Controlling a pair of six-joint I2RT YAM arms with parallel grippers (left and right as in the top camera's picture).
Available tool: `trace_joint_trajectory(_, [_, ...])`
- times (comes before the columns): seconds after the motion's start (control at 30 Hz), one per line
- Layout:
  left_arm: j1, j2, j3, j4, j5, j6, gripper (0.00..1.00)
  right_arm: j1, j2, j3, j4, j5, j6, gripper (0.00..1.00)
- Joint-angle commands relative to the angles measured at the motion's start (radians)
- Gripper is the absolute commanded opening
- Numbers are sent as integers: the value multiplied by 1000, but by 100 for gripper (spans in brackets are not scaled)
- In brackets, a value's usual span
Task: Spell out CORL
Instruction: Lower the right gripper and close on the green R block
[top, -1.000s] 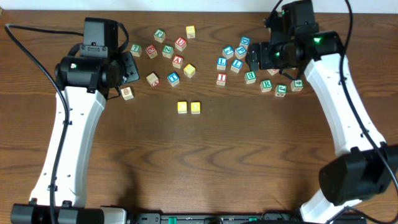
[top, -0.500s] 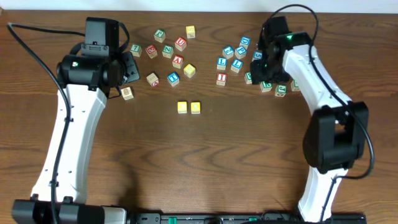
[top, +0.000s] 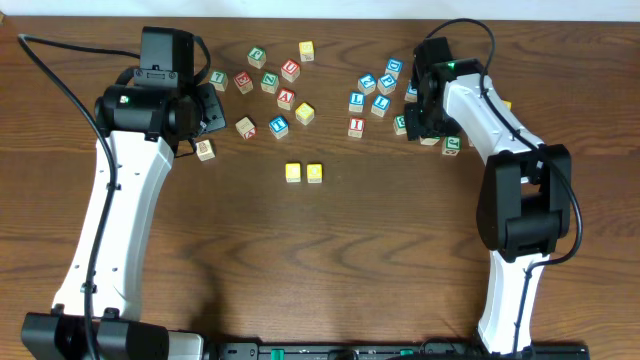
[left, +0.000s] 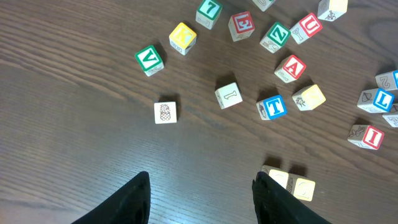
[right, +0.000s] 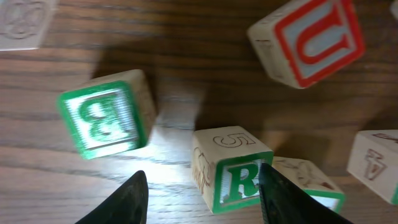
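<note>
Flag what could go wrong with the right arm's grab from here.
1. The R cube sits off-centre in the right end effector, near one finger; closing may shove or twist it.
2. A neighbour cube crowds the R's far side, so that finger could catch it too.
3. The B cube lies close by and may get knocked.

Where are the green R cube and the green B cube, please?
green R cube (right: 239, 182), right wrist view, on its letter face.
green B cube (right: 102, 121), right wrist view, on its letter face.

Letters: green B cube (right: 106, 118); green R cube (right: 235, 177); red U cube (right: 311, 38).
</note>
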Motion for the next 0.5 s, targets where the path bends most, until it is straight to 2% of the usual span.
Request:
trace_joint_trajectory(0.0, [4,8,18,0,-8,17,52,-9,32,11,3,19,-14,51])
trace_joint_trajectory(0.07, [4,8,18,0,-8,17,52,-12,32,11,8,19,-14,51])
trace_joint_trajectory(0.17, [4,8,18,0,-8,17,52,-14,32,11,10,13,-14,45])
trace_joint_trajectory(0.47, [4,8,18,0,-8,17,52,-2,30,11,13,-45,-44,45])
